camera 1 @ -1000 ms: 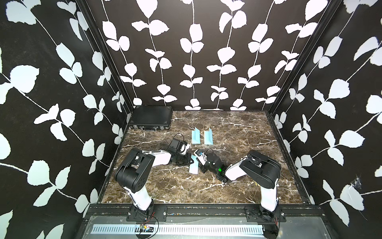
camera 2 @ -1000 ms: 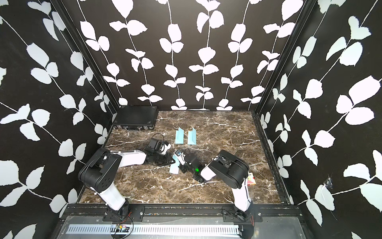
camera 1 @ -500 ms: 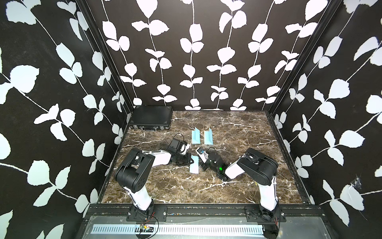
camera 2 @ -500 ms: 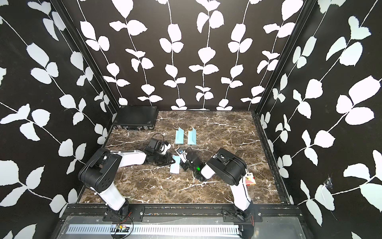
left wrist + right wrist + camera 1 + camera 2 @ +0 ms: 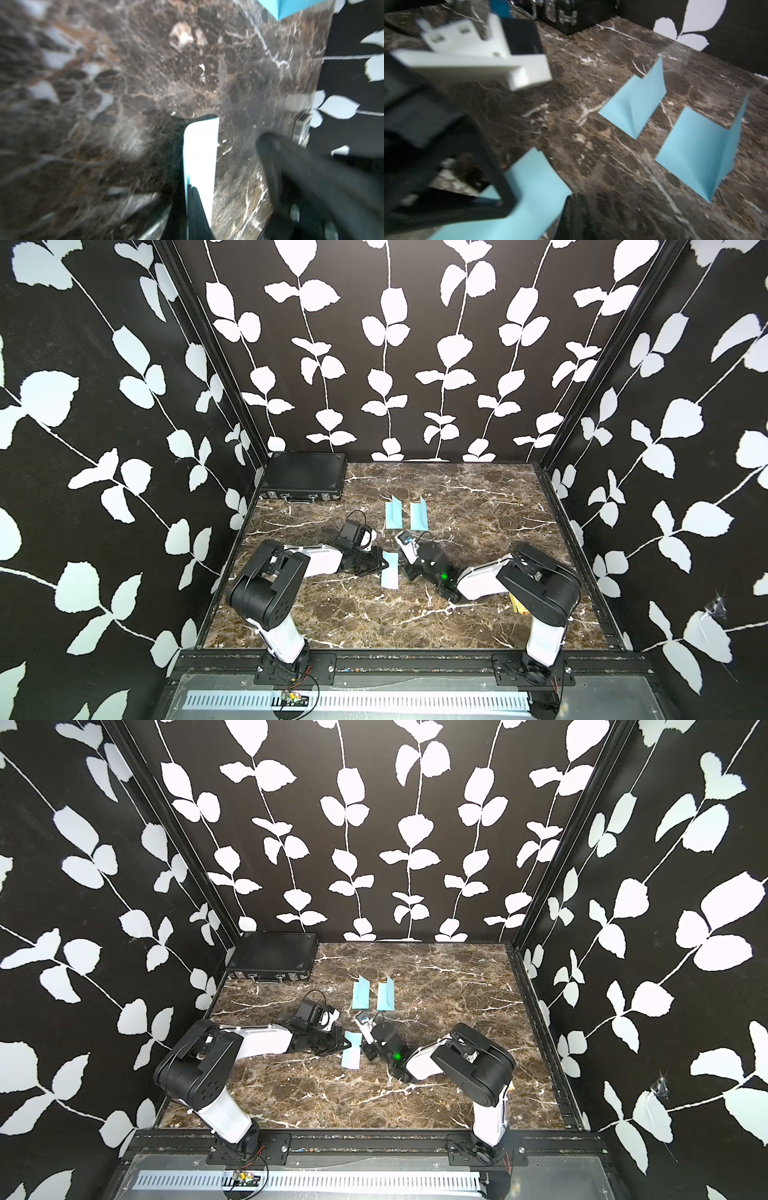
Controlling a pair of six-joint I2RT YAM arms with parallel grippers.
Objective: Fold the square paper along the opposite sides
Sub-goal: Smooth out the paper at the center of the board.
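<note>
blue paper (image 5: 390, 574), white from left wrist, clamped by left gripper (image 5: 380, 566); right gripper (image 5: 406, 571) closed.

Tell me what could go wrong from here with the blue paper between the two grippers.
The left gripper looks pinched on the blue paper; a pull could drag it and skew the fold. The right gripper sits shut very close by, so the two might collide. The two folded papers just behind could get knocked.
</note>
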